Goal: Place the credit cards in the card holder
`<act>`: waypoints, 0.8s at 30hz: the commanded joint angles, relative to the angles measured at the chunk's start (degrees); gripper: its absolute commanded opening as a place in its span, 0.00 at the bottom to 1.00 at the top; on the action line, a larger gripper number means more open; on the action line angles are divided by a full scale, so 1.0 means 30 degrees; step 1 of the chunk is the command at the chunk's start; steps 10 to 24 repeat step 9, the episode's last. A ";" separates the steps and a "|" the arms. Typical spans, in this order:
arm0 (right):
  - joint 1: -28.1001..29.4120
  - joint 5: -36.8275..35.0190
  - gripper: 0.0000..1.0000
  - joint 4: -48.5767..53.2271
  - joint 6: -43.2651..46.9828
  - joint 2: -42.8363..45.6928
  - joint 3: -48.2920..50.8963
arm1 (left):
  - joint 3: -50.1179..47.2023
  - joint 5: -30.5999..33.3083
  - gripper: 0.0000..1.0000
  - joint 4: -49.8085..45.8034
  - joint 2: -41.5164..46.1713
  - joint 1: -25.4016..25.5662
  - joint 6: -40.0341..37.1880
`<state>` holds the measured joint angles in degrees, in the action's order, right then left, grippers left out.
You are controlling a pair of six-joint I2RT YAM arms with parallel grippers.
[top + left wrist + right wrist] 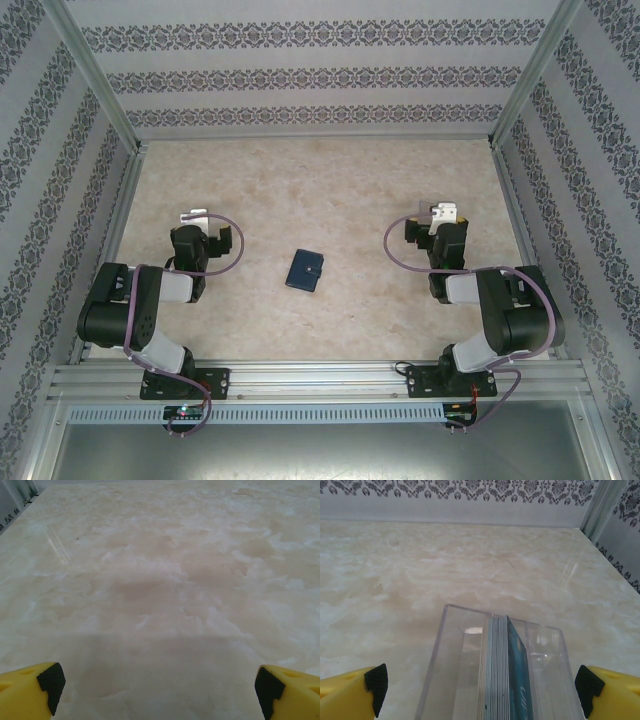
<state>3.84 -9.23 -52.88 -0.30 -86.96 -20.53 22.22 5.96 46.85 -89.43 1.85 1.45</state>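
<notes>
The card holder, a small dark navy wallet, lies shut on the table midway between the two arms. Several credit cards stand on edge in a clear plastic box, the rightmost of them teal-blue. My right gripper is open, its yellow fingers on either side of the box's near end, and its left pad is apart from the box wall. In the top view the right gripper sits at the right of the wallet. My left gripper is open over bare table, left of the wallet.
The marble-patterned table is enclosed by patterned walls at the back and both sides, with aluminium posts at the corners. A metal rail runs along the near edge, where the arm bases are bolted.
</notes>
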 commanded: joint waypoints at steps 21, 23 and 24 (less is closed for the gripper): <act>-0.0267 0.0590 0.98 -0.0097 -0.0212 0.0184 -0.0179 | 0.0209 -0.0301 0.99 0.0764 0.0020 -0.0181 -0.0191; -0.0267 0.0590 0.98 -0.0097 -0.0212 0.0184 -0.0179 | 0.0209 -0.0301 0.99 0.0764 0.0020 -0.0181 -0.0191; -0.0267 0.0590 0.98 -0.0097 -0.0212 0.0184 -0.0179 | 0.0209 -0.0301 0.99 0.0764 0.0020 -0.0181 -0.0191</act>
